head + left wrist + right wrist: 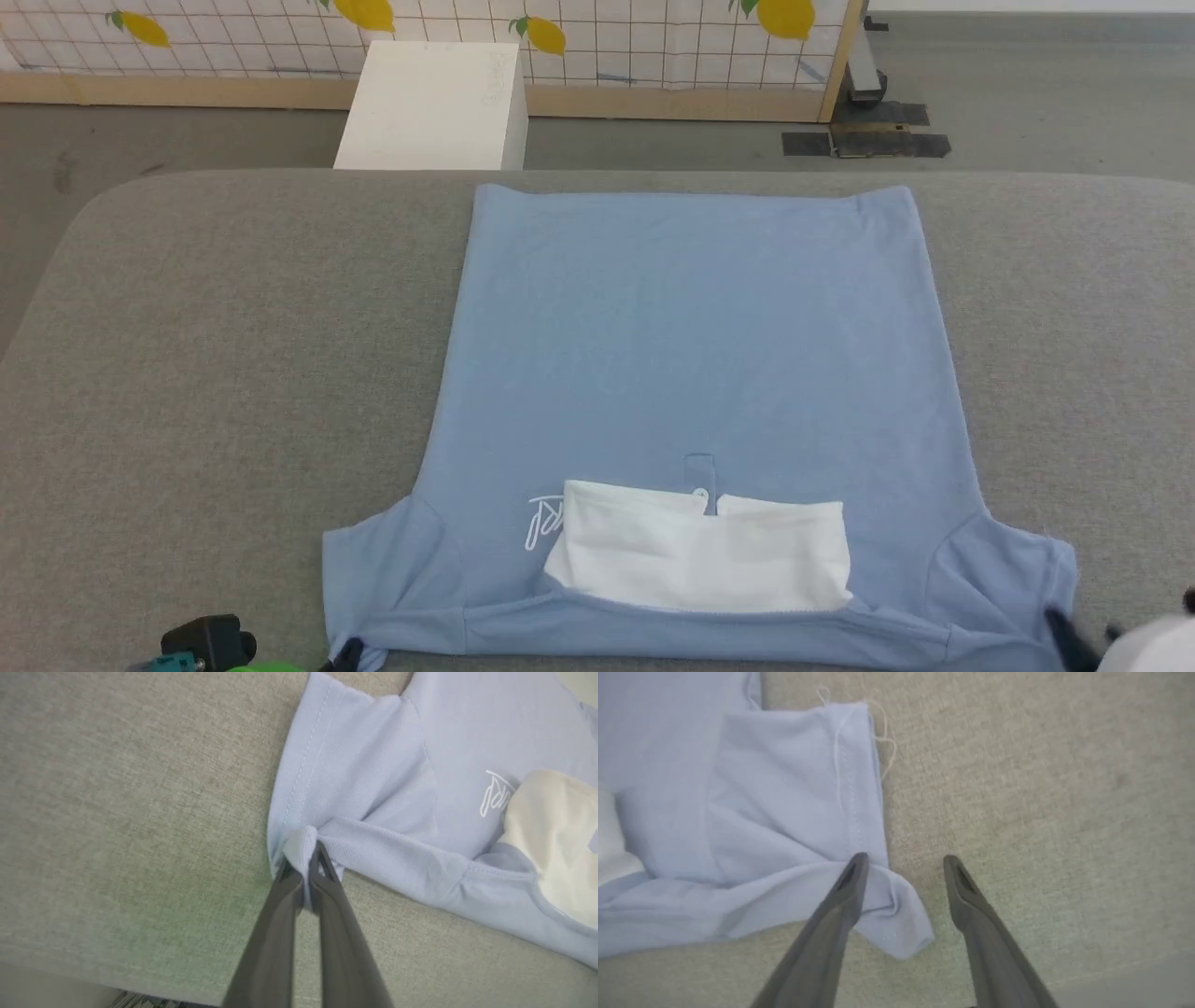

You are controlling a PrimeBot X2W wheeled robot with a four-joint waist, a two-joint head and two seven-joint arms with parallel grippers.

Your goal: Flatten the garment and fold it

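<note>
Garment (691,355) flat on grey surface (233,373); left jaws clamp sleeve corner; right jaws apart by other sleeve.

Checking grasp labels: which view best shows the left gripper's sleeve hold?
Left wrist view: the left gripper is shut on the garment at its sleeve corner, fabric bunched between its fingers. Head view catches its dark tip at the frame bottom. Right wrist view shows the other sleeve and the open right gripper.
</note>
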